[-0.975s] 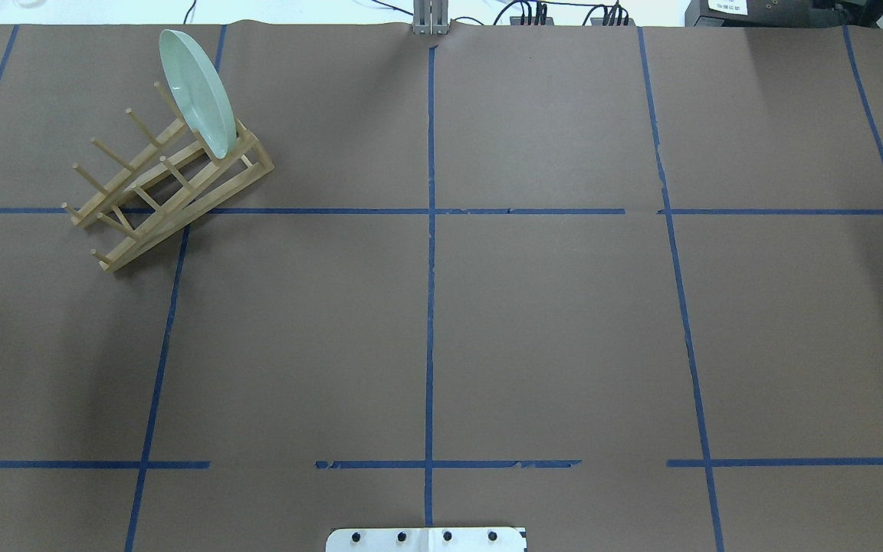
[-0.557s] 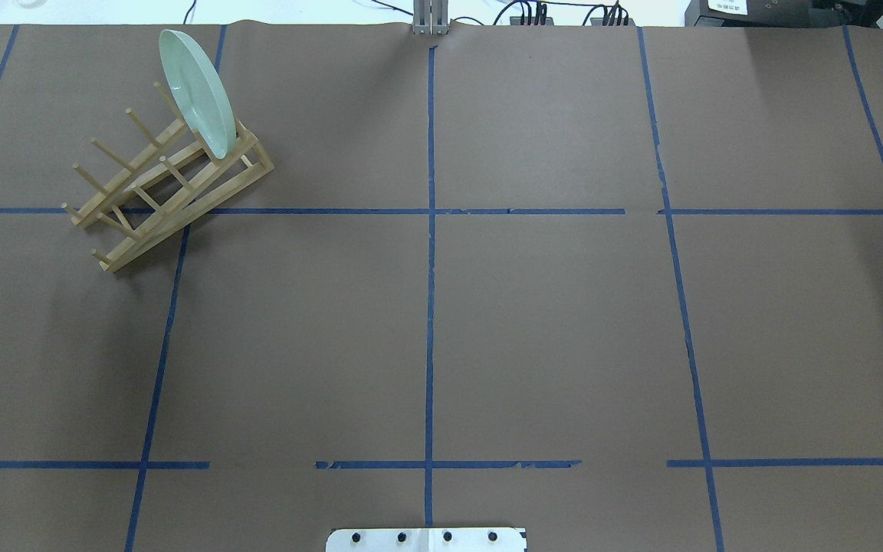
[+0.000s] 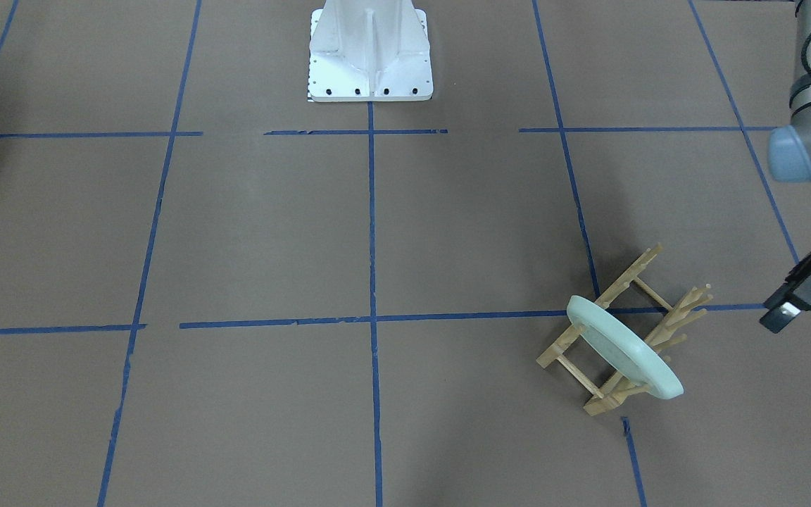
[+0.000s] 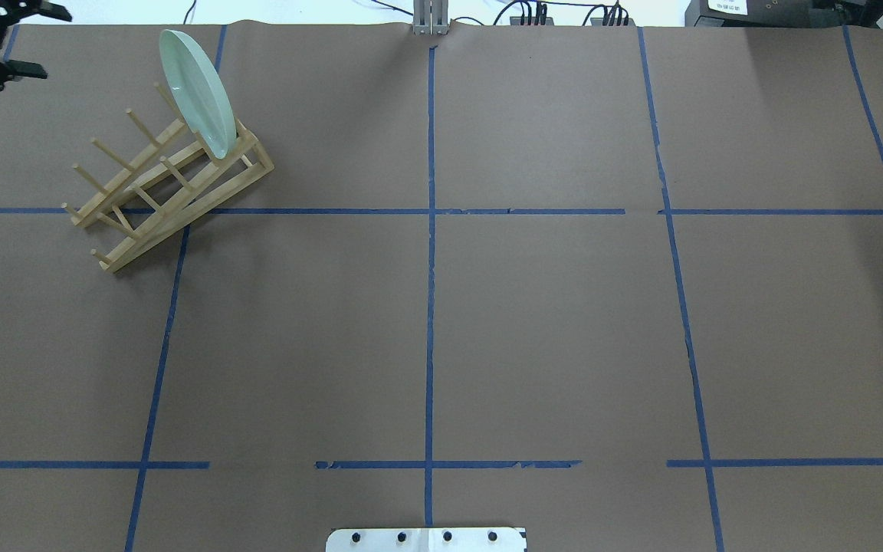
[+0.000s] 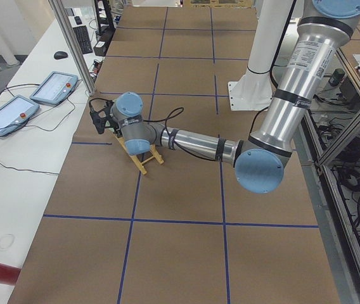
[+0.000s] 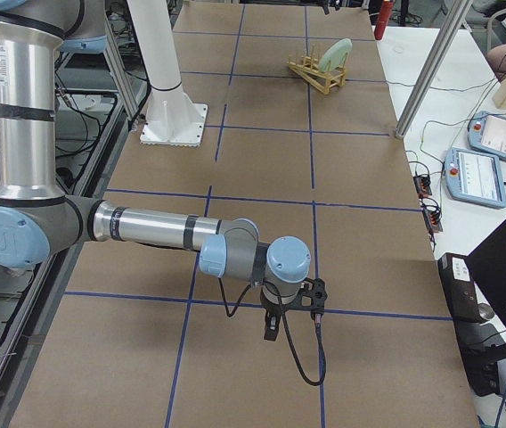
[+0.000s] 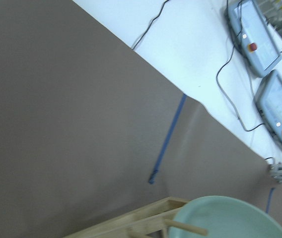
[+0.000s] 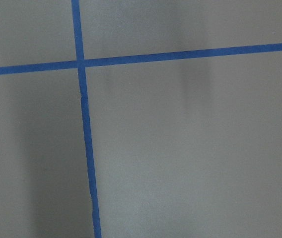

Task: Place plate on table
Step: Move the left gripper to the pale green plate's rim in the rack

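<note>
One wrist view shows the plate (image 7: 230, 222), the other only table (image 8: 190, 158).

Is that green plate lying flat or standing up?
Standing on edge: the plate leans between pegs at one end of the rack.

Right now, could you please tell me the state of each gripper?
Left gripper: open, holding nothing.
Right gripper: open, holding nothing.
</note>
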